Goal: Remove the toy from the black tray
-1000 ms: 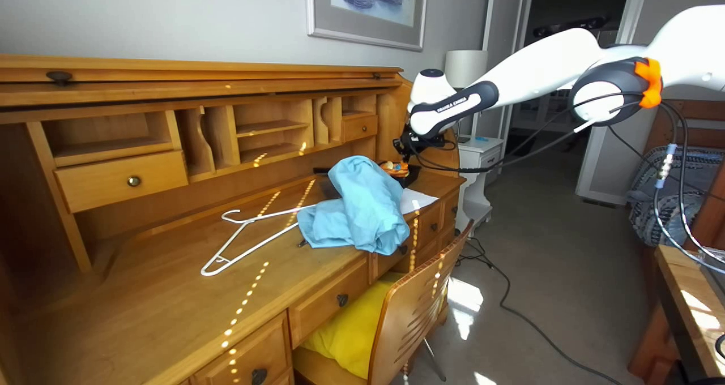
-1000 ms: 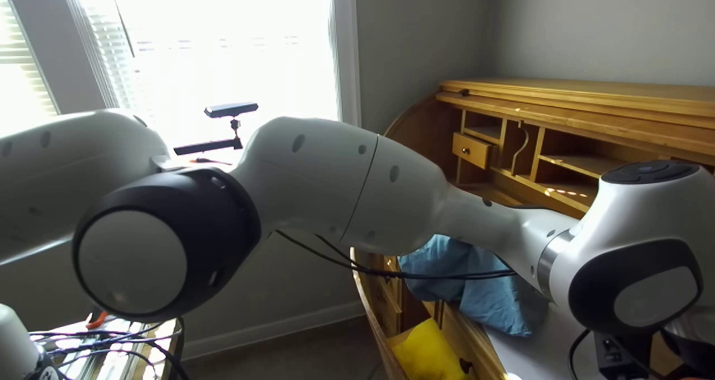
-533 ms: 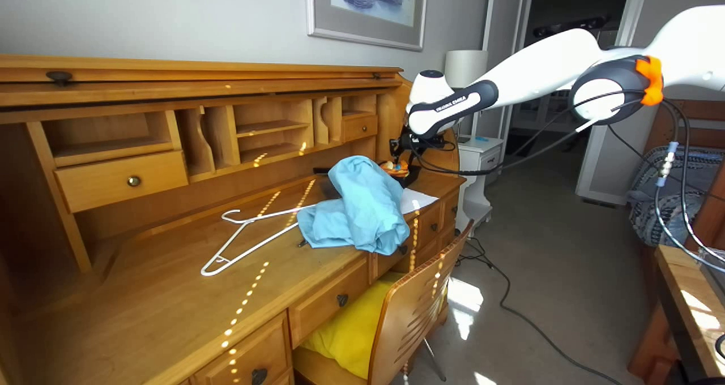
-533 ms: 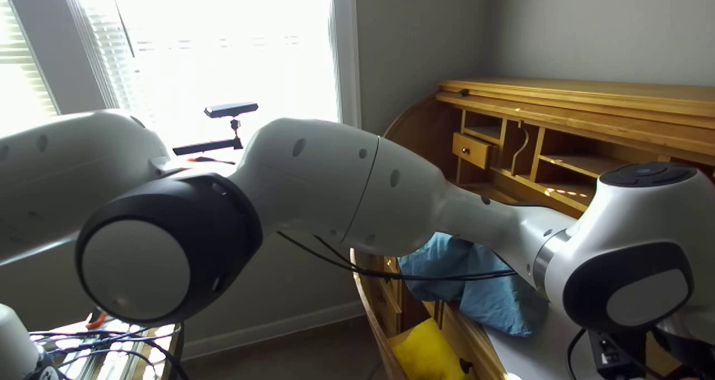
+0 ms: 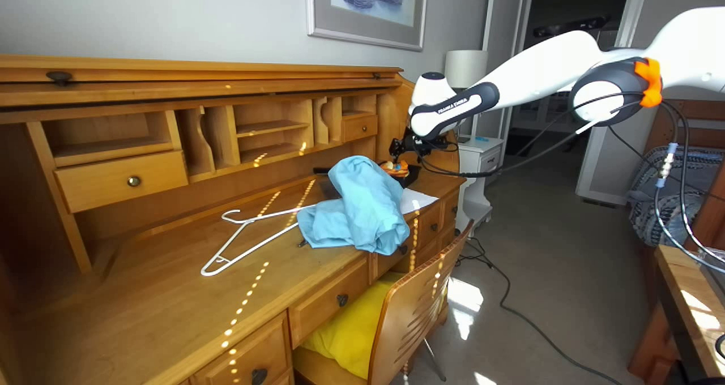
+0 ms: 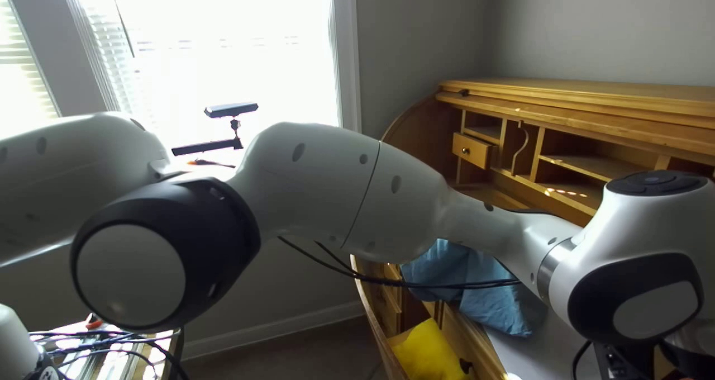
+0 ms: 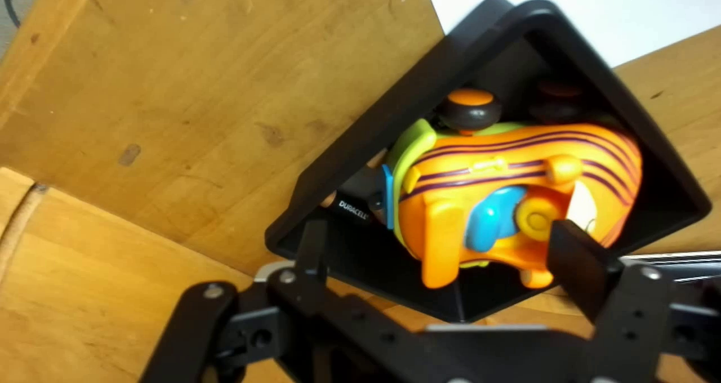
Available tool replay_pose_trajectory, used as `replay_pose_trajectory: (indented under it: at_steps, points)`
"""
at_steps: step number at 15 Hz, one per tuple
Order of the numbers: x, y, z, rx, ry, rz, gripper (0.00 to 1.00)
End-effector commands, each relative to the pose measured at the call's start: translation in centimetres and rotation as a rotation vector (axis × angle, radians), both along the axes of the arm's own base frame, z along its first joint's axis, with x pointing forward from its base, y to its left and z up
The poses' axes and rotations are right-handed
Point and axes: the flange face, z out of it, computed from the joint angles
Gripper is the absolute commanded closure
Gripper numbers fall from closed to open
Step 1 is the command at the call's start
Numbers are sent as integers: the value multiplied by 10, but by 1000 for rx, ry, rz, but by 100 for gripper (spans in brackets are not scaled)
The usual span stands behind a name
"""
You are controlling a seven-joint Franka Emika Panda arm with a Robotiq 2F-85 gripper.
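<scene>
Toy [image 7: 518, 177] and jaws lie along nearly the same line, and your next move turns on that. In the wrist view the toy sits in the black tray [image 7: 405, 107], its body right of centre and mostly higher in the frame than the gap you have to work with. Its long axis runs left to right, much the way your gripper [image 7: 439, 250] is spread. You have the jaws wide, with nothing held. The fingertip [image 7: 580, 265] at the lower right overlaps the toy in the picture, and the rounded orange end reaches past it toward the right edge; its partner stands off the toy, near the tray's left corner. You cannot tell whether the overlapping one touches or only hovers. Closing as you are would likely catch the body partway along its length, so you may want to shift toward the upper right, or turn the wrist and pinch across the narrower way.

For lettering, you can read DURACELL on a dark battery [image 7: 349, 207] inside the tray, left of the toy, and FRANKA EMIKA on the arm [image 5: 538, 71] in an exterior view, upper right of centre. The toy shows you dark stripes but no legible words.
</scene>
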Motion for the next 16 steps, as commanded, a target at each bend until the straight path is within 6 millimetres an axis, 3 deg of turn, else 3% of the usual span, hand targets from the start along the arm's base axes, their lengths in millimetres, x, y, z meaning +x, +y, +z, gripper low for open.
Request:
replay_pose_trajectory:
  at_steps: [1,3,4,13,15,16]
  points:
    - [-2,-7,-8,-16,17,-26,0]
    - [-3,-9,-13,-16,35,-29,6]
    - [-4,-8,-15,-16,40,-28,26]
    - [1,-3,-11,-22,18,-7,90]
    - [2,-2,-10,-24,11,-3,99]
    - [2,-2,-8,-26,7,-1,96]
